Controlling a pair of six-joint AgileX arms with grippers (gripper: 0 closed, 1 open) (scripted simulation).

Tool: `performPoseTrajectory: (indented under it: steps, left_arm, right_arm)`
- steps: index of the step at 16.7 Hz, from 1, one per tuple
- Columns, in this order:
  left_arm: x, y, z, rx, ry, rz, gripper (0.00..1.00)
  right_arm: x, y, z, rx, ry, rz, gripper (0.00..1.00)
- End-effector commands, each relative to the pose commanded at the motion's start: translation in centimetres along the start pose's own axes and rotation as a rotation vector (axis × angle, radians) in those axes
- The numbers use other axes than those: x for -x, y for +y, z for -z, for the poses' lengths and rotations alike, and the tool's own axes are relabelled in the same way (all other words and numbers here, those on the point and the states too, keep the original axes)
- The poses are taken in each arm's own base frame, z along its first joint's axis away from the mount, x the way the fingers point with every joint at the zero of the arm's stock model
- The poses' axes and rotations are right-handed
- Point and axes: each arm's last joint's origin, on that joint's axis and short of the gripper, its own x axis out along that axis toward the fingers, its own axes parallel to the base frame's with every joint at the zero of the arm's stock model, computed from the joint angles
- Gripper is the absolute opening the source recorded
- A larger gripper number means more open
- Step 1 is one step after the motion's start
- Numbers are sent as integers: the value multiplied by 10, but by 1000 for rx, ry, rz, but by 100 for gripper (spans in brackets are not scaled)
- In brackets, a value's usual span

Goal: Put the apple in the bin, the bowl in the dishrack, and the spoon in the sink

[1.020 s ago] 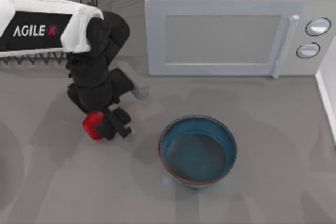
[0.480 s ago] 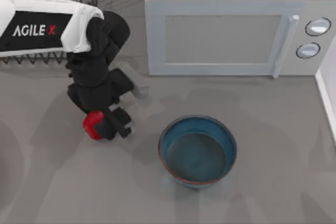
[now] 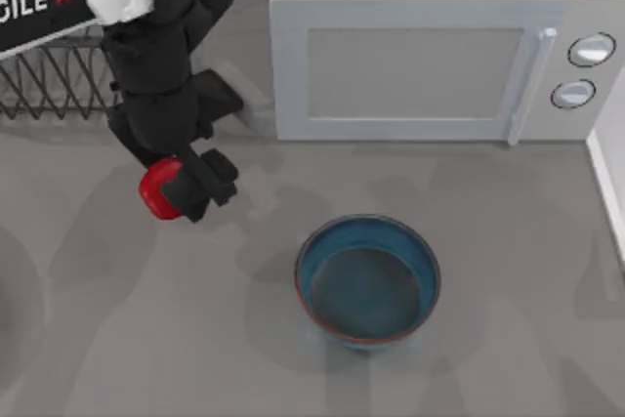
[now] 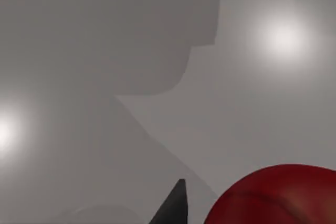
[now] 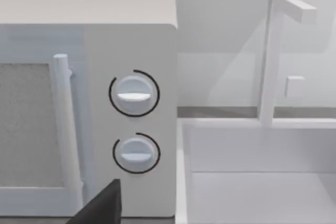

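Apple (image 3: 156, 188) sits clamped in my left gripper (image 3: 181, 187), whose black fingers close on it from either side at the left part of the table (image 3: 508, 271), above the grey surface and in front of the dishrack (image 3: 54, 85). From my left wrist camera the apple (image 4: 275, 195) appears as a glossy red curve with one dark fingertip (image 4: 173, 205) just beside it, and under them plain grey table (image 4: 157, 66) crossed by shadows and two bright glints.

My left arm comes in from the upper left of the top view, its white shell with the AgileX lettering lying over the black bars of the dishrack. The dishrack stands at the back left of the table, and the apple is near it but apart from it.

Well to the right of the apple stands the bowl (image 3: 367, 280), upright on the table, teal-blue inside with a thin reddish rim; it holds nothing. Behind the bowl is a white microwave (image 3: 439, 56) with its door shut, its handle and two round dials on the right side.

My right wrist camera looks at that microwave (image 5: 131, 51) and its two dials, with a white sink (image 5: 252, 150) and its square faucet (image 5: 273, 51) just beside it. One dark finger (image 5: 102, 205) of my right gripper is in view there; I cannot tell whether those jaws are parted or closed.
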Motion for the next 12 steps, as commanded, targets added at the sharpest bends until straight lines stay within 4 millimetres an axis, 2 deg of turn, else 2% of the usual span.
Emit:
performPoseTrajectory:
  steps: [2,3,8,10,12]
  left_arm:
    - [18,-2,2,2,-17,-10,0]
    - [21,-2,3,3,-20,-12,0]
    - [20,4,7,33,-4,-20,0]
    - [25,20,23,143,35,-55,0]
    - [33,43,50,323,91,-109,0]
  right_arm:
    - [0,0,0,0,0,0,100]
    - [0,0,0,0,0,0,100]
    - [0,0,0,0,0,0,100]
    - [0,0,0,0,0,0,100]
    - [0,0,0,0,0,0,100]
